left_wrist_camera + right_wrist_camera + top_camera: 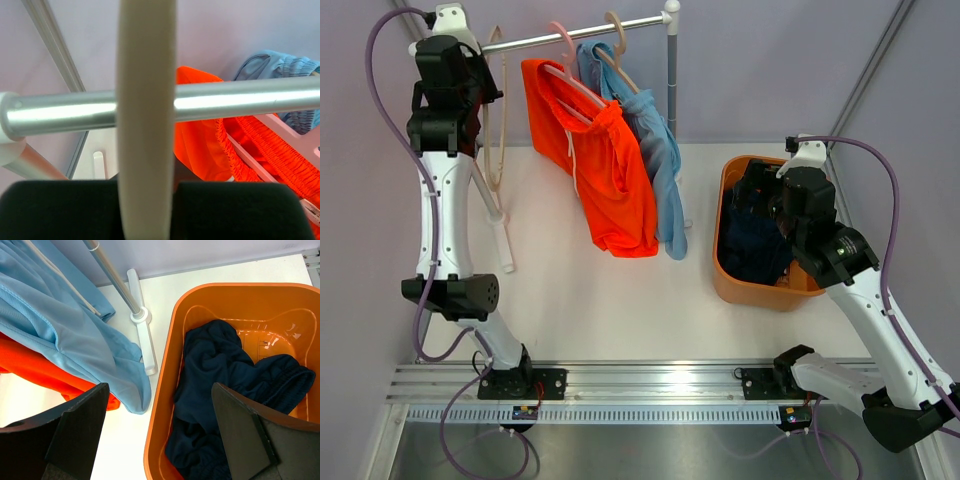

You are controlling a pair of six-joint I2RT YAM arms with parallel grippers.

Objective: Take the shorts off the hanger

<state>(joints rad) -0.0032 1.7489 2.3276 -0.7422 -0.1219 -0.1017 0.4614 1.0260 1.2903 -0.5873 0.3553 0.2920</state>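
right gripper (159,415) fingers wide apart over the bin (235,286), right of the rail (570,36); navy shorts (220,370) lie inside, done | under the rail, orange shorts (610,170) and light blue shorts (660,150) hang on hangers, bare table below | left gripper (146,210) at the rail's left end, empty hanger (145,100) between its fingers; they squeeze it

Readable text: I find none in any of my views.
Orange bin (235,300): moulded marks (263,343) on its floor, right of centre in my right wrist view. They may be a scale or figures, but they are too faint for me to read.
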